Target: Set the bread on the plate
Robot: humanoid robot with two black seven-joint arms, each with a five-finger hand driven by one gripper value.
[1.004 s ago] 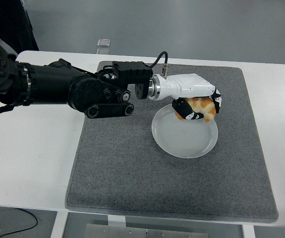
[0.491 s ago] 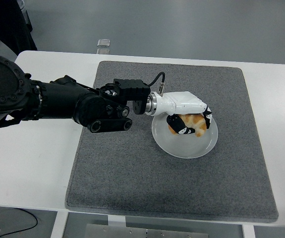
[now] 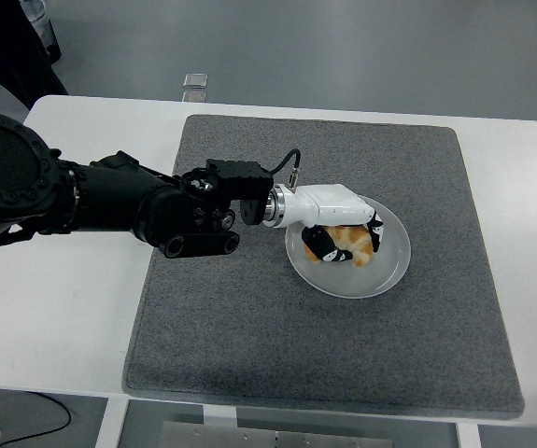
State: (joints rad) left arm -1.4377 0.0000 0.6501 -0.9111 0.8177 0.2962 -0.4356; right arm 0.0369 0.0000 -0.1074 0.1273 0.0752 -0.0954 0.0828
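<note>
A golden-brown piece of bread (image 3: 350, 242) lies low in the white plate (image 3: 391, 269) on the grey mat. My left hand (image 3: 343, 245), white with black fingers, reaches over the plate's left half from the black left arm, and its fingers are curled around the bread. The bread rests on or just above the plate's surface; I cannot tell which. The hand covers part of the bread. My right arm does not show.
The grey mat (image 3: 249, 345) covers most of the white table (image 3: 53, 308). A small clear container (image 3: 194, 87) stands at the table's far edge, behind the mat. The black left arm (image 3: 109, 201) spans the left side of the table.
My left hand has come down and slightly left with the bread, from above the plate's far rim into the plate. The arm has drawn back toward the left.
</note>
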